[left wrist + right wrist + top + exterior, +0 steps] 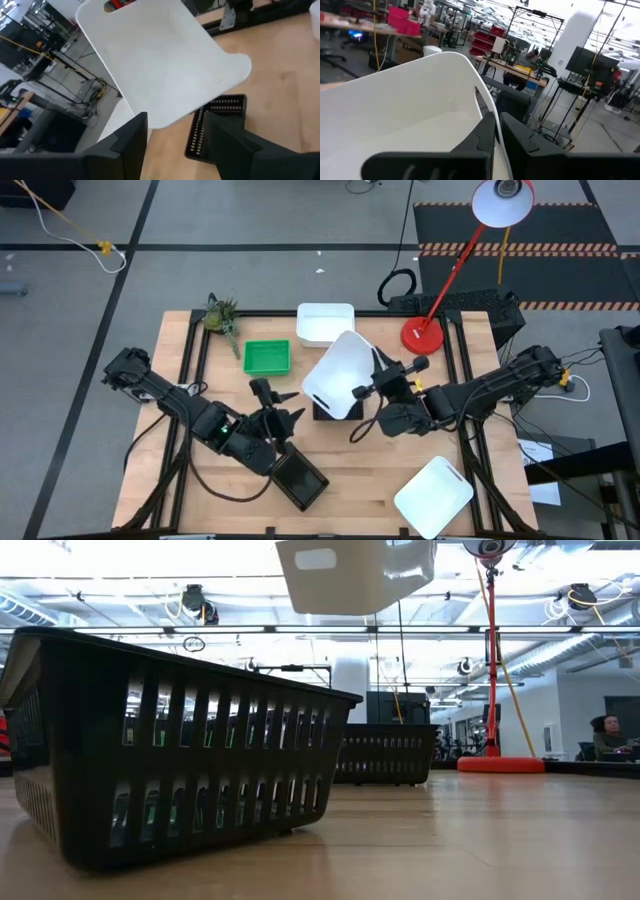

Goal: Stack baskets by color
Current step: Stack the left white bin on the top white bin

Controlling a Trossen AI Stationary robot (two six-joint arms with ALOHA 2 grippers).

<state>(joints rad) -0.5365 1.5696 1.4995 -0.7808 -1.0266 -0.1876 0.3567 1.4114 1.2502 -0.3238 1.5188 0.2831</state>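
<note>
A white basket (338,375) hangs tilted above the table's middle, with my right gripper (362,392) shut on it. The low view shows it lifted high (355,572). Below it stands a black basket (220,107) on the table. My left gripper (290,406) is open just left of the white basket; its fingers (127,145) stand apart and touch nothing. A second black basket (300,478) sits near the front edge. A green basket (266,357), a white basket (325,323) at the far edge and another white one (433,495) at the near right rest on the table. My right gripper pinches the white basket's side wall at its rim (481,102), one finger (485,137) inside the basket and the other outside. The fingers come level from the table's right. The basket is lifted clear of the table and tilted on edge.
A red lamp base (422,336) stands at the far right and a small green plant (222,316) at the far left. Bare wood lies at the near middle and along the left side. A person sits in the room beyond the table (608,735).
</note>
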